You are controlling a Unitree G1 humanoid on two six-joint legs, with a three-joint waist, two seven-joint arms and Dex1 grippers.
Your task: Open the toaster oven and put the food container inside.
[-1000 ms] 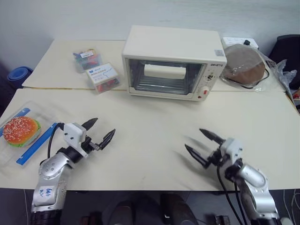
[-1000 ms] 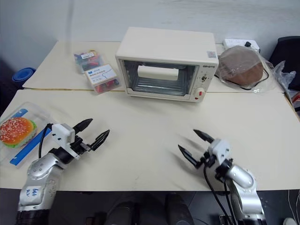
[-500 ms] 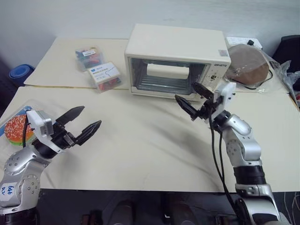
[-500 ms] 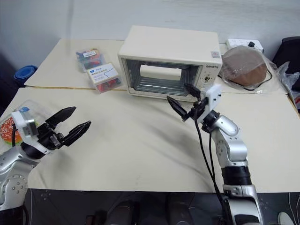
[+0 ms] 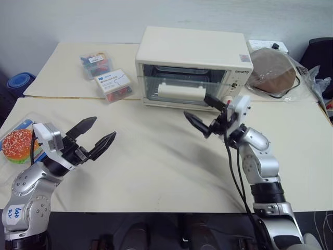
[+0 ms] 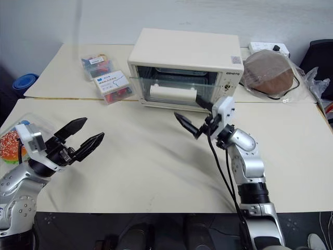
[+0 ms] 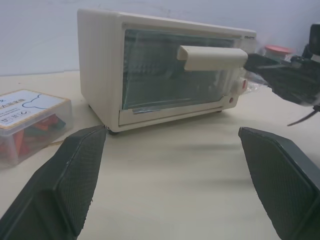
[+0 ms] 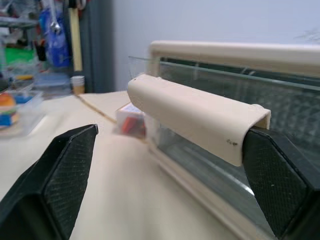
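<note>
While both claws gape: boxy cream toaster oven (image 5: pixel 193 67); rounded bar handle (image 8: pixel 195 115); glass door.

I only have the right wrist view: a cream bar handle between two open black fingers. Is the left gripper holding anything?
Observer: No. The left gripper hangs open and empty above the beige table.
Operator: Where is the food container?
Observer: The clear rectangular plastic box with the sesame-bun burger lies at the table's left edge, beside the left arm, untouched.
Operator: Anything right of the oven?
Observer: A brown rounded lump in a clear plastic bag sits right of the boxy cream-white toaster oven.
</note>
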